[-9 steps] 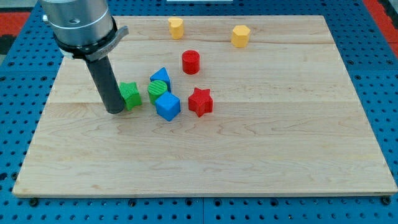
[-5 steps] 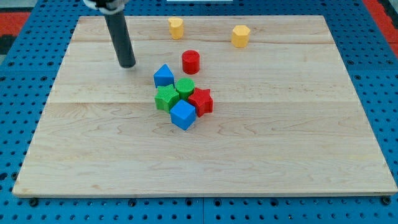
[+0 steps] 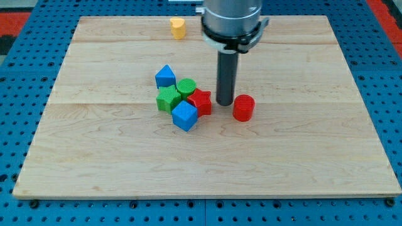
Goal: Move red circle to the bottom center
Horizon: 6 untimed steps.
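Red circle [image 3: 243, 108] just right of my tip [image 3: 224, 102], a bare rod gripping nothing.

Red circle [image 3: 243, 108], red star [image 3: 201, 101], two green blocks [image 3: 168, 98], two blue blocks [image 3: 184, 116], one yellow block [image 3: 178, 27] are seen.

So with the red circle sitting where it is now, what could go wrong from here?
1. My tip sits to the view's upper left of the red circle, so a push from there would likely send it toward the view's right, not the bottom center.
2. The red star lies close on the tip's other side; repositioning could knock it and the cluster around it.
3. The arm hides part of the board's top, so anything there goes unseen.
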Motion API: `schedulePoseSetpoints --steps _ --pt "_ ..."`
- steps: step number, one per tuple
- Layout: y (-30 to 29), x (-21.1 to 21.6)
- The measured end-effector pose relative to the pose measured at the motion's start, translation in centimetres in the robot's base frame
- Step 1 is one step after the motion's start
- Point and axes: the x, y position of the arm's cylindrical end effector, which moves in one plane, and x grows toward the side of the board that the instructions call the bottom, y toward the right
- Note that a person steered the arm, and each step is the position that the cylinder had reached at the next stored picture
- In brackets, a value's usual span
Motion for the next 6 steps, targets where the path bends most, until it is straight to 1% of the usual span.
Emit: schedulePoseSetpoints --steps 1,2,3,4,5,6 --pt "5.0 0.7" --pt "8.0 3.1" --pt "10.2 7.0" --pt "13.5 6.3" --pt "8.4 7.9" --pt "-0.2 10.3"
